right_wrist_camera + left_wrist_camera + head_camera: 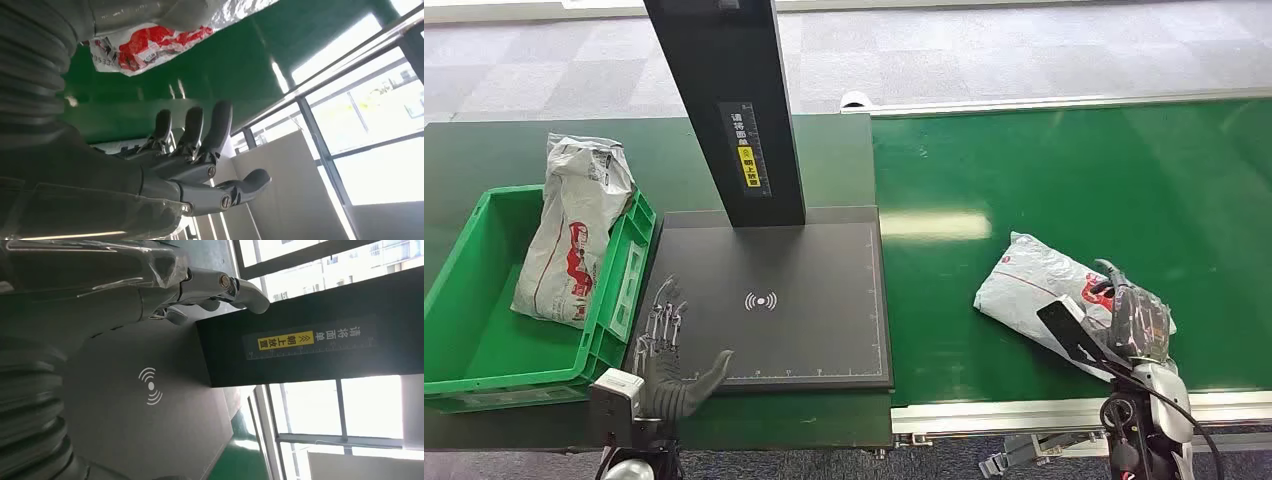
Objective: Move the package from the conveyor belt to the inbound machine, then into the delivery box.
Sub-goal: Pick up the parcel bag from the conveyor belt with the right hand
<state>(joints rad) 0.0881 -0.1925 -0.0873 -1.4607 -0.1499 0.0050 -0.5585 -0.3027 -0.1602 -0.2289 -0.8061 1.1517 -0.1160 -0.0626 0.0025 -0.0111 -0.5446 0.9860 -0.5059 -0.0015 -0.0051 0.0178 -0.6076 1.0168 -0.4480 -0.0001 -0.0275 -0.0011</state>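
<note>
At the near left, the left hand (667, 352) lies flat over the near left corner of the inbound machine's dark pad (804, 330), fingers spread apart and holding nothing; the left wrist view shows its fingers (235, 287) stretched out above the pad's grey surface. At the near right, the right hand (1136, 322) hangs over the near end of a package (1044, 285), a crumpled white plastic mailer with red print that lies on the green conveyor belt (1074, 170). In the right wrist view the right hand's fingers (220, 125) are extended and apart with nothing between them, and the package's red-printed end (145, 42) sits just beside the wrist; whether the hand touches the bag cannot be told.

The pad carries a white wireless symbol (761, 300) near its middle. To its left, touching the pad's edge, stands a green delivery box (484, 340), and a second white mailer (574, 235) with red print leans inside it against the right wall, its top poking above the rim.

Farther back, the machine's black column (734, 100) rises from the pad's far edge, bearing a yellow label (746, 160) with printed characters. Beyond the belt's far rail lies grey carpet (1024, 45).
</note>
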